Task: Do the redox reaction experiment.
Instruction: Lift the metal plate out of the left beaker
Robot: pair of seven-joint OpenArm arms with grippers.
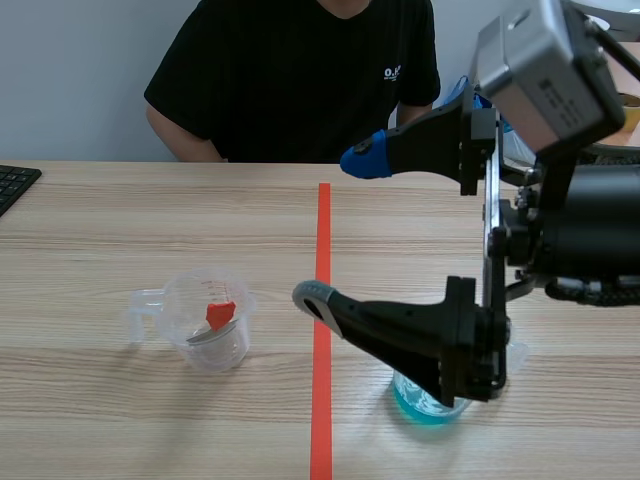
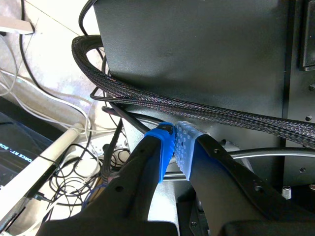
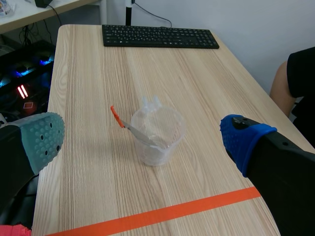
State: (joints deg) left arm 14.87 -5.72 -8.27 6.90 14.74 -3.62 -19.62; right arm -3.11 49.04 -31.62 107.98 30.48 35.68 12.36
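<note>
A clear cup (image 1: 210, 335) is holding an orange-handled spoon (image 1: 220, 313); right of the cup, a beaker (image 1: 428, 403) is holding blue liquid. The right tool (image 1: 338, 228) is gaping open; the left tool (image 2: 174, 145) is pinching nothing.

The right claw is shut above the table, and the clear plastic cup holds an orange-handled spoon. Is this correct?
No: the right claw is open, as the right wrist view shows. It is above the wooden table, and the clear plastic cup holds an orange-handled spoon.
</note>
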